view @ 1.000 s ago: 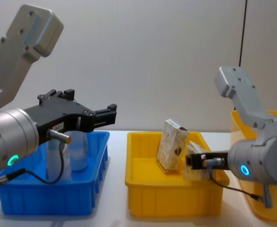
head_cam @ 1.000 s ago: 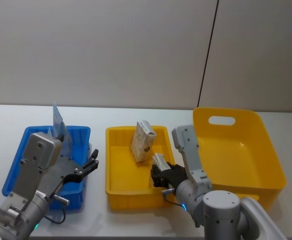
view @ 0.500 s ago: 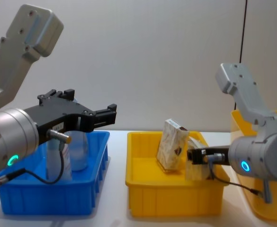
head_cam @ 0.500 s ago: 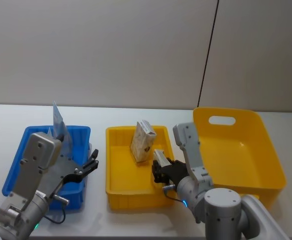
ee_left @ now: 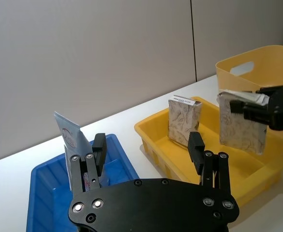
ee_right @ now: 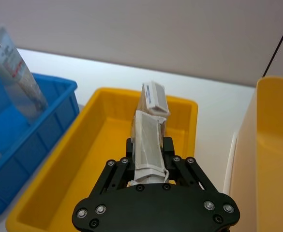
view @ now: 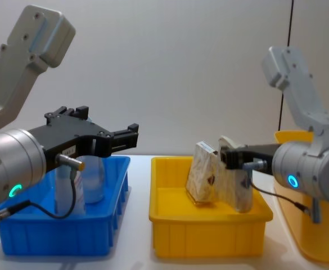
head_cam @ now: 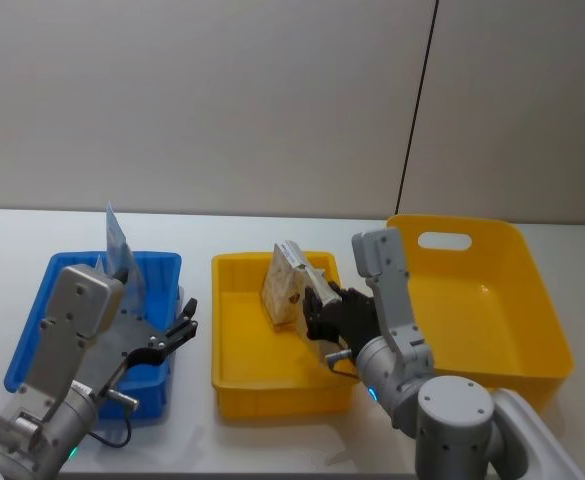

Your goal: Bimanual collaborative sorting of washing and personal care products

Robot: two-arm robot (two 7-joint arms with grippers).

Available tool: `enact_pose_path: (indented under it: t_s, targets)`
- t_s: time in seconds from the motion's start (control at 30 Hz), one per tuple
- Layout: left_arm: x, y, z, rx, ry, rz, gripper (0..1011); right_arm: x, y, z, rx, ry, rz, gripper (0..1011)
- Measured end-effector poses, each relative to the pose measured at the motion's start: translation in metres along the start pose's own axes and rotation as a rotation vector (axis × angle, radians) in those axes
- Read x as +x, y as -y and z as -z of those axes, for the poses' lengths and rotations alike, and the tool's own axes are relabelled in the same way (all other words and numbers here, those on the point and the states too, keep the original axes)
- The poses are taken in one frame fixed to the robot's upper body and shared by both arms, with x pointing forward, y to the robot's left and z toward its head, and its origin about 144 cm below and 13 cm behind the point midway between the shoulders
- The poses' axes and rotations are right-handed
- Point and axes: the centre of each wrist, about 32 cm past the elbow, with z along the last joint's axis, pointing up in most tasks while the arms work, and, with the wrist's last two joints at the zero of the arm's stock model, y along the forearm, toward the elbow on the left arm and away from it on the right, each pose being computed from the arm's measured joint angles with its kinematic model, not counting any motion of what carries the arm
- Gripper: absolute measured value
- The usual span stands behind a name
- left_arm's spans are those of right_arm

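Pack status: one beige speckled pack (view: 235,188) is clamped at its top edge in the right gripper (view: 231,157), hanging upright over the right end of the small yellow tray (view: 209,239). Can't tell if its bottom edge touches the tray floor. The wrist view confirms both fingers are pinched on the pack's sides.

Second beige pack (view: 201,179) stands tilted in the same tray, just beside the held one, and nothing is gripping it.

Light-blue tube (head_cam: 117,240) stands on end at the back of the blue tray (head_cam: 27,335). Second tube (view: 94,180) is also in the blue tray.

Left gripper (view: 125,135) hovers above the blue tray's right side, jaws spread wide, holding nothing.

Large yellow bin (head_cam: 532,340) sits to the right of the small tray.

My read:
- Both tubes look sorted.
- One pack is parked.
- The held pack is the only item in transit.
- Remaining is to release it, either next to its twin or in the bin. I can't say which from this.
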Motion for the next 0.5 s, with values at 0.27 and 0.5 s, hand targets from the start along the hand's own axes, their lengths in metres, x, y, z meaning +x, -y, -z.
enact_pose_path:
  t_s: [0.27,0.5]
  targets:
    - [0.000,0.000,0.000,0.000,0.000,0.000,1002,0.002,0.006,-0.006,0.111,0.023,-0.001,177]
    - [0.000,0.000,0.000,0.000,0.000,0.000,1001,0.007,0.016,-0.018,0.217,0.057,0.033,44]
